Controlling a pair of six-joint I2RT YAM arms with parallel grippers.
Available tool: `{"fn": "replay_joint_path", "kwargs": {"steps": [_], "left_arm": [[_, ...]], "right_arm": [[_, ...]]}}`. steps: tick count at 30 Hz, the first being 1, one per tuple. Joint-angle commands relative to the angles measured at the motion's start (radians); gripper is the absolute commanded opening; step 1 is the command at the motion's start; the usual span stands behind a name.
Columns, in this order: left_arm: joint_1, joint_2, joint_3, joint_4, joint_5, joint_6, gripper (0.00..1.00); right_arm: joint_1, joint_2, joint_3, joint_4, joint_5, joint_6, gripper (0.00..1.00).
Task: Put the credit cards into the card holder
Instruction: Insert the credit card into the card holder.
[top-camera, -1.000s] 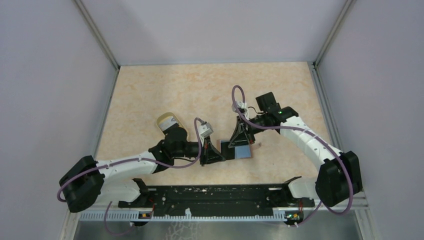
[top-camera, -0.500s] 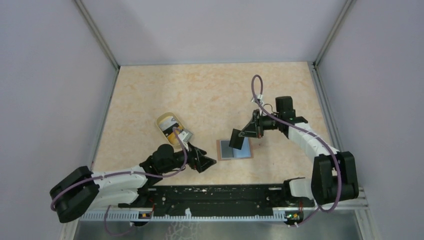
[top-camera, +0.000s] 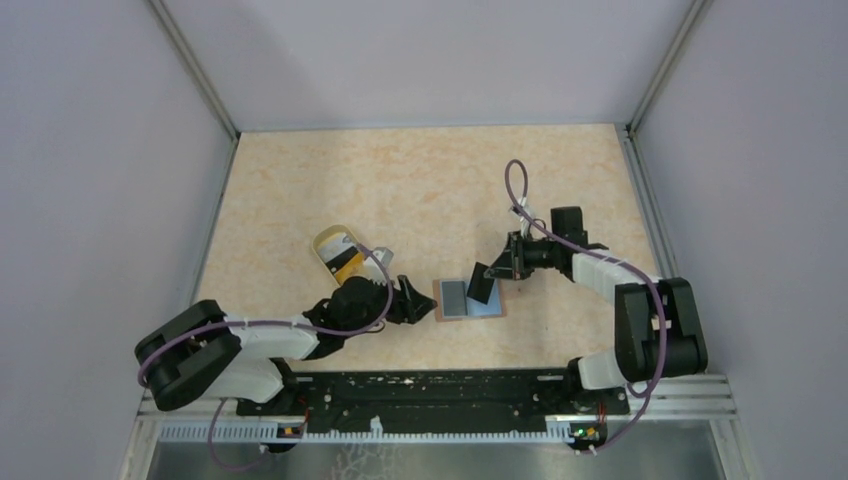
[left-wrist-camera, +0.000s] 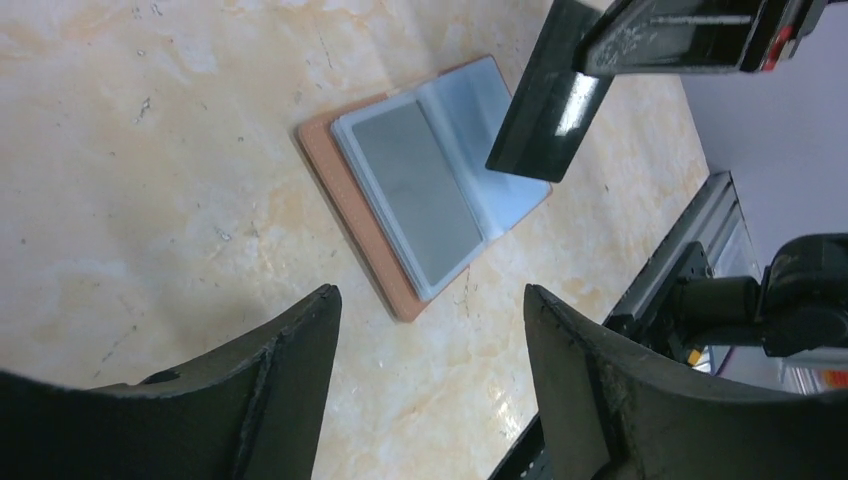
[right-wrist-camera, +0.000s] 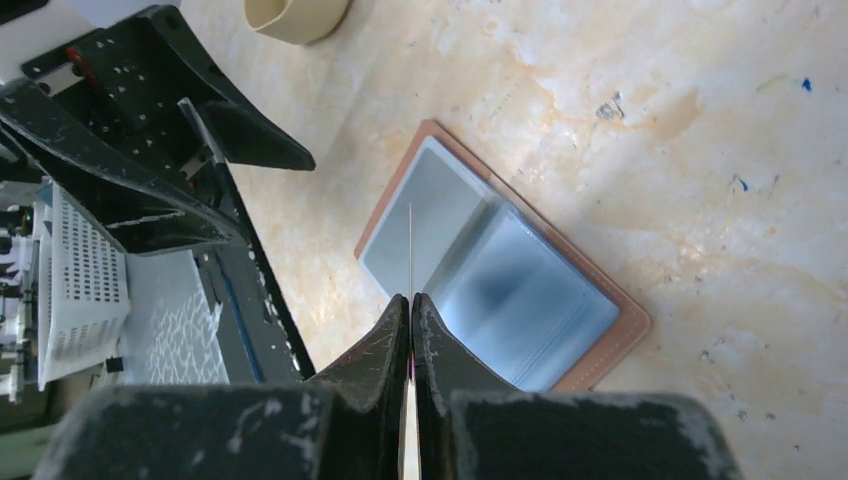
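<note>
— Where is the left gripper now?
— Low over the tabletop, just beside the brown edge of the card holder. Half a second ago it was nearer the front. Its jaws are wide apart and hold nothing.
— And the card holder?
— It lies open and flat on the tabletop, blue side up, in about the same spot as before.
— What about the right gripper?
— Its jaws are closed tight on one credit card. The card hangs tilted over the right half of the card holder, much as it did half a second ago. I cannot tell if it touches the blue lining.
— Anything farther back?
— The yellowish cup sits behind the left arm, well apart from the card holder. It has not moved.
</note>
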Motion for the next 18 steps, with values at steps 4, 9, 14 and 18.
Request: {"fn": "replay_joint_path", "kwargs": {"steps": [4,9,14,18], "left_arm": [[0.000,0.052,0.094,-0.088,-0.105,-0.081,0.72],[-0.001,0.115,0.134,-0.149,-0.131,-0.150,0.71],[-0.006,0.185,0.181,-0.210,-0.140,-0.201,0.70],[-0.025,0.210,0.223,-0.303,-0.188,-0.231,0.70]], "right_arm": [[-0.008,0.082,0.006,0.019,0.038,-0.020,0.00],[-0.009,0.095,-0.003,0.043,0.022,0.012,0.00],[-0.010,0.138,-0.004,0.046,-0.012,0.030,0.00],[-0.010,0.170,0.001,0.036,-0.029,0.030,0.00]]}}
